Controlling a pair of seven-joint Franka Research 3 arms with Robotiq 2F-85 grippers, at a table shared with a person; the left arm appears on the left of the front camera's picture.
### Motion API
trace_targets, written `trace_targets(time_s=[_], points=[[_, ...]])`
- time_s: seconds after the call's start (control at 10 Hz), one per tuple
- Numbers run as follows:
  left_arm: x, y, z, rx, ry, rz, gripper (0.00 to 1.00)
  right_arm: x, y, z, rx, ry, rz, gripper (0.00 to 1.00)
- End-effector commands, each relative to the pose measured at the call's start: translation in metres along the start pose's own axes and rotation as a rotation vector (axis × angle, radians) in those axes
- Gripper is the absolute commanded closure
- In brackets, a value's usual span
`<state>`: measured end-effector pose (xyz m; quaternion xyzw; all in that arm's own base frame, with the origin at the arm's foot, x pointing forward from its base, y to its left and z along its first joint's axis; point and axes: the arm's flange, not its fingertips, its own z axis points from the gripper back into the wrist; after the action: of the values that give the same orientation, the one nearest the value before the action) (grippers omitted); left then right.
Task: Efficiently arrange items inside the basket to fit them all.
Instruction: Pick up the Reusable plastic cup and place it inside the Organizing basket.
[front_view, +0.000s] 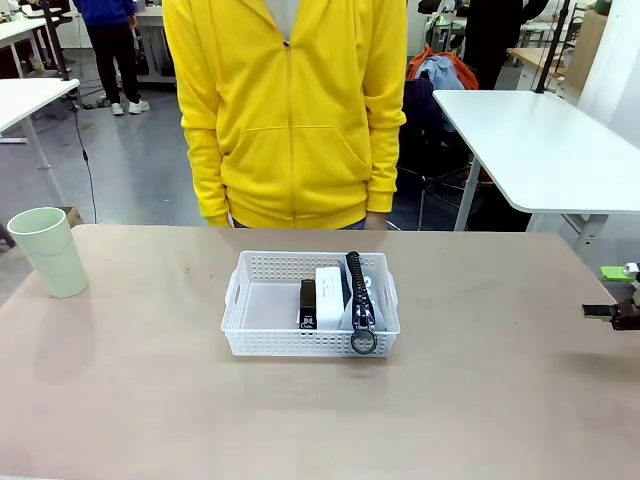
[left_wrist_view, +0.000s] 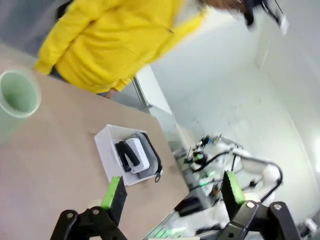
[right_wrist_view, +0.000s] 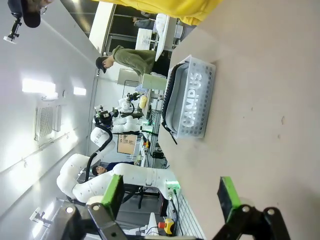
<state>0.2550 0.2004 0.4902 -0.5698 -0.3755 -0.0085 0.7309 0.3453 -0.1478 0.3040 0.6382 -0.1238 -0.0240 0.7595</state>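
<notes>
Both of my pincers stand wide and hold nothing: the left pincer (left_wrist_view: 172, 192) hangs high above the table (front_view: 480, 400), and the right pincer (right_wrist_view: 170, 195) sits low beside its right edge.

The shallow white perforated plastic basket (front_view: 235, 300) is at the middle of the table. Packed into its right half are the small black stapler (front_view: 307, 303), the white rectangular box (front_view: 329, 295) and the grey pouch with black zipper and ring pull (front_view: 358, 290), which stands on edge. The pale green cup (front_view: 50, 250) stands upright, well apart, near the far left corner.

I judge the cup to be the remaining item and my left arm the nearer one. I would pinch one wall of it over the rim, carry it level and set it upright in the bare left half, clear of the stapler.

The front view shows the free floor of the basket. The left wrist view looks down into the cup's empty mouth. The right wrist view shows the basket's short right end, where "CAMPUS" lettering reads; I cannot tell whether it sits on the pouch or on the wall.
</notes>
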Motion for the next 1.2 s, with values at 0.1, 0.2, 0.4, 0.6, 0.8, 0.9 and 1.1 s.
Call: trace_targets(time_s=[0.1, 0.2, 0.4, 0.6, 0.8, 0.9, 1.1], points=[[0.016, -0.007, -0.034, -0.079, 0.134, -0.417, 0.0, -0.003, 0.001, 0.003, 0.005, 0.009, 0.016, 0.0], [0.014, -0.004, -0.048, -0.059, 0.205, -0.546, 0.0, -0.003, 0.001, 0.003, 0.005, 0.009, 0.016, 0.0], [0.005, 0.01, -0.068, 0.0, 0.279, -0.825, 0.0, -0.003, 0.001, 0.003, 0.005, 0.009, 0.016, 0.0], [-0.003, 0.027, -0.067, 0.124, 0.263, -1.045, 0.0, -0.003, 0.001, 0.003, 0.005, 0.009, 0.016, 0.0], [-0.006, 0.032, -0.056, 0.163, 0.248, -1.122, 0.0, -0.003, 0.001, 0.003, 0.005, 0.009, 0.016, 0.0], [-0.001, 0.035, -0.048, 0.236, 0.246, -1.128, 0.0, -0.003, 0.001, 0.003, 0.005, 0.009, 0.016, 0.0], [0.005, 0.041, -0.033, 0.367, 0.219, -1.143, 0.0, -0.003, 0.001, 0.003, 0.005, 0.009, 0.016, 0.0]])
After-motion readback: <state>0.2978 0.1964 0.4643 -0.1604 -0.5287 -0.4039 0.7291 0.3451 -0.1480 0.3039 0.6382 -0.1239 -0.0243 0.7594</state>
